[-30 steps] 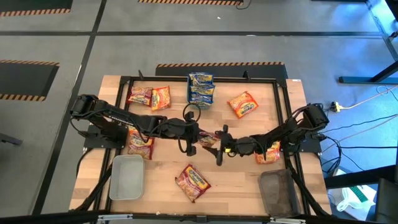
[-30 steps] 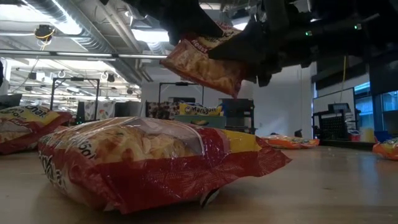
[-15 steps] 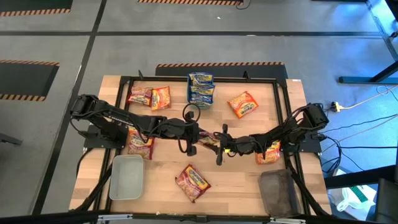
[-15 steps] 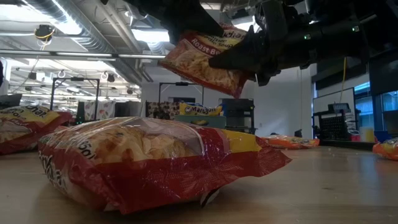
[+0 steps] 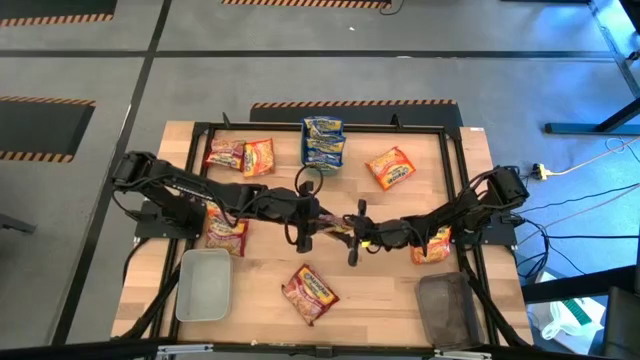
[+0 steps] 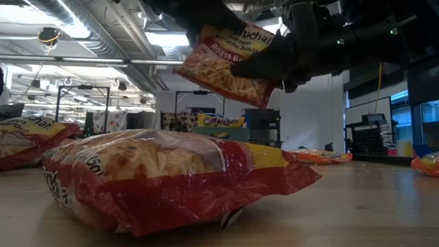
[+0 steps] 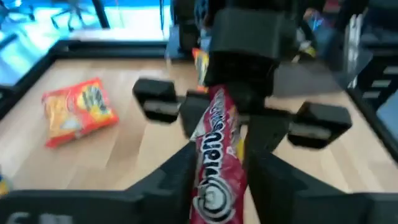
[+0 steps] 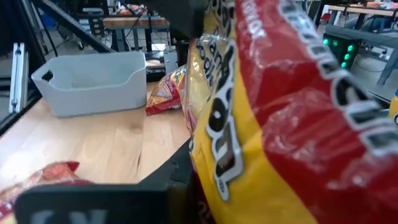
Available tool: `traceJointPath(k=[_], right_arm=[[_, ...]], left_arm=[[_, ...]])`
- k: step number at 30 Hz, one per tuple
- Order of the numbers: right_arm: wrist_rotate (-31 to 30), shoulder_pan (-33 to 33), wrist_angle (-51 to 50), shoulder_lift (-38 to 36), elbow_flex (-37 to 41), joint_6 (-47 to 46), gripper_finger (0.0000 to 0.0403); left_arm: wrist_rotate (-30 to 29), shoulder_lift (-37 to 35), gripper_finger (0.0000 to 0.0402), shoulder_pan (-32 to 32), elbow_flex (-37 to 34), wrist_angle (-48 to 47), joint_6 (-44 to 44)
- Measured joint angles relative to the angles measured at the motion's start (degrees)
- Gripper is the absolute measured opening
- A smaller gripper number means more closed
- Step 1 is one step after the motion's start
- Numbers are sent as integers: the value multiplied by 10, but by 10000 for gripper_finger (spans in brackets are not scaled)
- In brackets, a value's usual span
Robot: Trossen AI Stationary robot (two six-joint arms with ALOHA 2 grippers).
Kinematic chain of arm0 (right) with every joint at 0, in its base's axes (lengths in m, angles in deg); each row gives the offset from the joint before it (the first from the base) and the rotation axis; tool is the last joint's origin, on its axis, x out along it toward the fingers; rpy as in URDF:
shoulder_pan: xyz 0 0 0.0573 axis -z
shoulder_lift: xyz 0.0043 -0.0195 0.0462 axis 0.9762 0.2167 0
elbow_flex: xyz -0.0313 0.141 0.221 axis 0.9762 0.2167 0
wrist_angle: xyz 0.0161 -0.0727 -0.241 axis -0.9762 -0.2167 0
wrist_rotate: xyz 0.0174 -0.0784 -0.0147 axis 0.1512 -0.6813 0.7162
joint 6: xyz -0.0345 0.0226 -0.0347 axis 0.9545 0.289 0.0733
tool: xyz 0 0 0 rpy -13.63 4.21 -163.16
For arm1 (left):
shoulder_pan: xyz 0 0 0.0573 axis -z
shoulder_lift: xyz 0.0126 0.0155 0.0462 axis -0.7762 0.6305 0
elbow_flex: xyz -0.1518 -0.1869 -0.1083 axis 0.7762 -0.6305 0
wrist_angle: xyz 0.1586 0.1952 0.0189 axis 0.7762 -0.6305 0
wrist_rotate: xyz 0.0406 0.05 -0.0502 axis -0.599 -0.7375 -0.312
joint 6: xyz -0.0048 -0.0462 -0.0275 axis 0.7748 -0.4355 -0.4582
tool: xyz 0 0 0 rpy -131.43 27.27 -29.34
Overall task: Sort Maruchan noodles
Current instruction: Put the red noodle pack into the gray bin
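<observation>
mid-air handover, table centre: red noodle packet (image 6: 230, 65) held aloft between left gripper (image 5: 307, 222) and right gripper (image 5: 358, 233). right fingers clamped on packet. left fingers flank it, loosening by look; grip uncertain. advice: right keep firm pinch, left spread fully, back straight off, avoid tugging crinkly wrapper.

Noodle packets (image 6: 171, 178) glossy crinkly plastic; table (image 5: 400, 290) pale matt wood; tray (image 8: 93, 81) smooth plastic.

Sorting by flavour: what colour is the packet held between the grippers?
Red with yellow, packet, clearest in the right wrist view.
</observation>
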Motion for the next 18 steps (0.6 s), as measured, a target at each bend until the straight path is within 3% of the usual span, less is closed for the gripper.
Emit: traceJointPath(k=[4,8,13,18], right_arm=[[0,0,-10,0,-1,1,83],[3,0,-87,0,-31,2,86],[10,5,-246,0,-107,15,81],[27,17,-311,0,-154,21,87]], left_arm=[[0,-9,191,-6,44,-89,0],[22,-10,237,-9,107,-207,-4],[24,-8,249,-11,139,-297,-2],[25,1,249,-9,122,-347,-37]])
